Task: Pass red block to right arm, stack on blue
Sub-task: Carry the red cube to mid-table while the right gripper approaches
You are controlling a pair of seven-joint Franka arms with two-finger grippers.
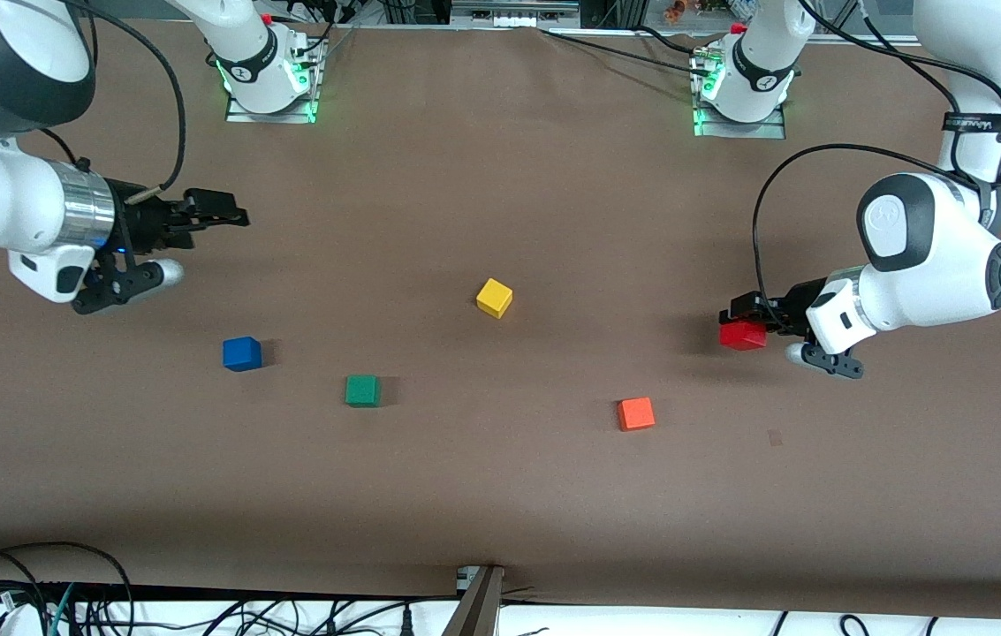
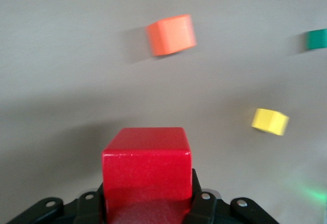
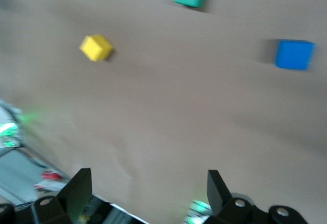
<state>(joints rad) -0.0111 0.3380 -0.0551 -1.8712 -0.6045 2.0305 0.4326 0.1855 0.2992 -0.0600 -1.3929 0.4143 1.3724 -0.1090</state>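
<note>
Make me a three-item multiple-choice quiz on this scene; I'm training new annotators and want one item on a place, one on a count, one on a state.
1. Which cube lies nearest the front camera?
A. yellow cube
B. orange cube
C. blue cube

2. How many cubes rest on the table, unheld?
A. three
B. four
C. five

3. What is the left gripper doing?
A. holding the red block
B. open over the green cube
C. pressing on the yellow cube

Key:
1 B: the orange cube sits lowest in the front view, lower than the green cube, the blue cube and the yellow cube.
2 B: blue, green, yellow and orange lie free on the table; the fifth is held.
3 A: the left gripper is shut on the red block, while the right gripper moves open at its own end of the table.
</note>
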